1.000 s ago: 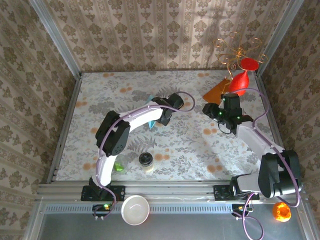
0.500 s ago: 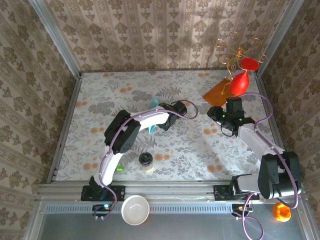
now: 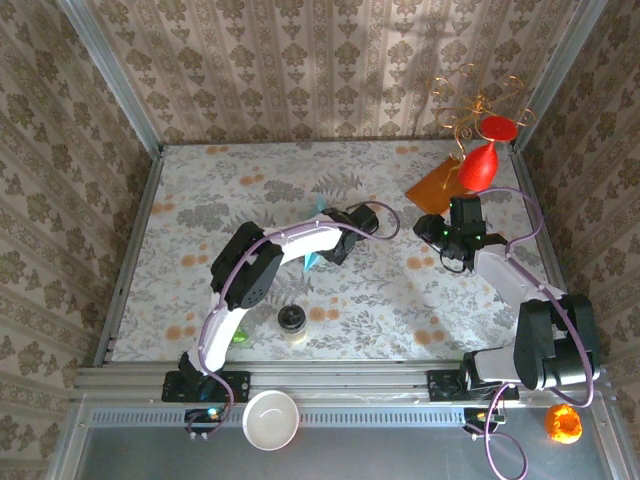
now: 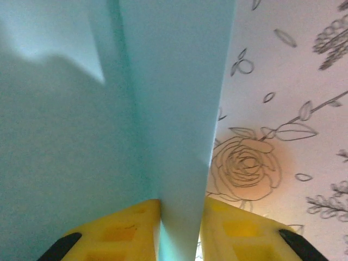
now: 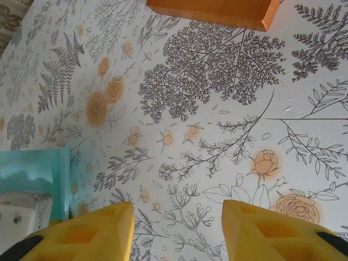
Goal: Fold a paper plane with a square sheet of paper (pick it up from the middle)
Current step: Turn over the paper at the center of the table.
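Observation:
The square sheet of paper (image 4: 163,109) is light blue and folded, standing upright with a crease running down it. My left gripper (image 4: 179,228) has its yellow fingers on either side of the fold, opening around it. From above, the paper's tips (image 3: 312,260) stick out beside the left gripper (image 3: 338,240) near the table's middle. My right gripper (image 5: 176,228) hangs open over bare tablecloth with nothing between its fingers. In its view the blue paper (image 5: 32,168) sits at the far left. From above, the right gripper (image 3: 438,232) is to the right of the paper.
An orange-brown sheet (image 3: 435,183) lies at the back right, beside a red vase (image 3: 480,165) and a wire ornament (image 3: 475,105). A black-lidded jar (image 3: 292,323) stands near the front. A white bowl (image 3: 271,418) and an orange ball (image 3: 563,424) sit off the table.
My left gripper has carried the blue paper to the right and a little nearer. The right arm has barely shifted.

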